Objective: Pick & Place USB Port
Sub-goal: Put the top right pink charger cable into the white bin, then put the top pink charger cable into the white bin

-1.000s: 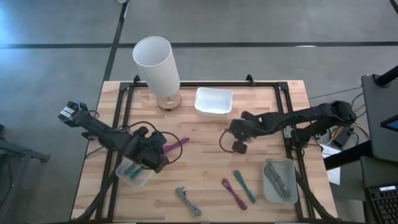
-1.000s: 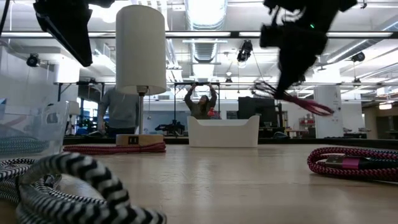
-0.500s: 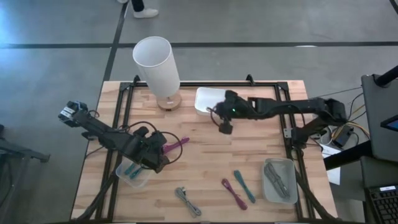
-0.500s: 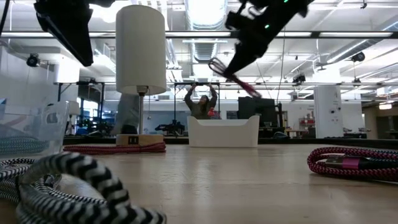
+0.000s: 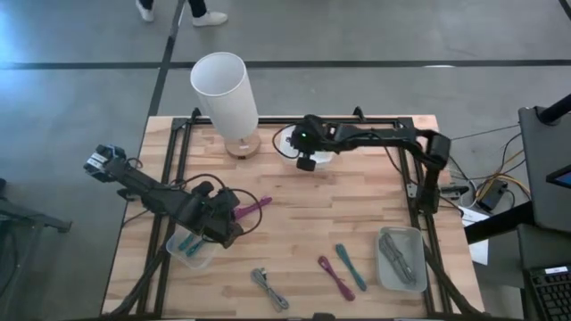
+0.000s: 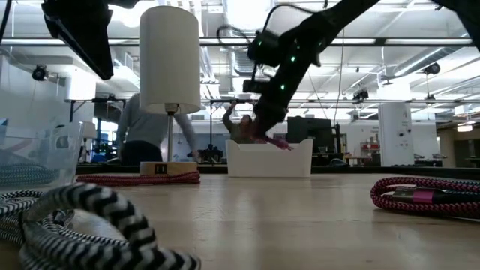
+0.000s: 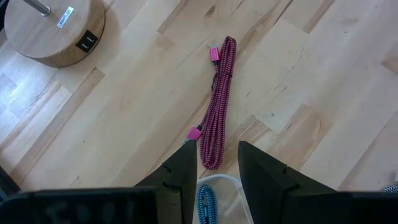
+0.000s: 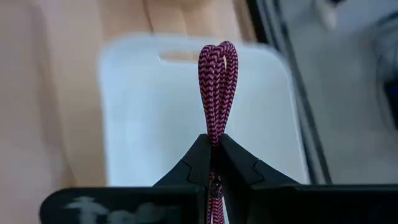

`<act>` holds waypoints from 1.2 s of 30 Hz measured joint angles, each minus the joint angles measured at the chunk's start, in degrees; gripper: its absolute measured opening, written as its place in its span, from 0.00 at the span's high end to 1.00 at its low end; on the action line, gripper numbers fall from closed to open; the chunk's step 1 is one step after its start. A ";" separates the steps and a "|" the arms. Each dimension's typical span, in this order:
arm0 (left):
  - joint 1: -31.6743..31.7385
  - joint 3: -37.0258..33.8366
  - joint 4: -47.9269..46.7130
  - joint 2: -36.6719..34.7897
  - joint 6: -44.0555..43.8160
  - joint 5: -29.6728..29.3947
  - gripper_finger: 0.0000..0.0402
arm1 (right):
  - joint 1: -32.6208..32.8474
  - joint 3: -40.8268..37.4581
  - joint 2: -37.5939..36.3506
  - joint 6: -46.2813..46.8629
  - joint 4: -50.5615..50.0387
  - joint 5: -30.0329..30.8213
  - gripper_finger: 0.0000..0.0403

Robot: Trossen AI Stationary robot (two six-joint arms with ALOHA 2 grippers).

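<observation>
My right gripper is shut on a folded magenta braided USB cable. It hovers over the white bin at the table's far edge. In the low view the cable hangs at the rim of the bin. My left gripper is open and waits above a clear container holding a teal cable, near the table's left. A second magenta cable lies flat on the wood just beyond its fingers. My right gripper pinches the folded cable bundle between its two fingers, coming from above and pointing down. The bundle's looped end sticks out past the fingertips. The cable is lifted clear of the table and hangs over the bin; whether it touches the bin I cannot tell.
A white lamp on a round wooden base stands left of the bin. Pink and teal cables and a striped one lie near the near edge. A grey tray sits near right. A person shows beyond the table.
My right gripper has carried the magenta cable from the table's middle right toward the far edge and the left, ending over the white bin. It has stayed at about the same height, and the cable now hangs at the bin's rim. My left arm has kept still.
</observation>
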 joint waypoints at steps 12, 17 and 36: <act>-0.01 0.00 0.54 0.00 -0.09 0.02 0.72 | -2.26 7.09 10.34 -1.05 -7.05 -0.79 0.96; 0.00 0.00 0.69 0.00 -0.12 0.02 0.72 | -2.27 8.43 12.61 1.03 -7.58 -0.72 0.96; -0.02 0.00 2.14 0.00 -0.20 -0.03 0.72 | -2.96 9.68 11.74 2.36 -15.02 -0.44 0.72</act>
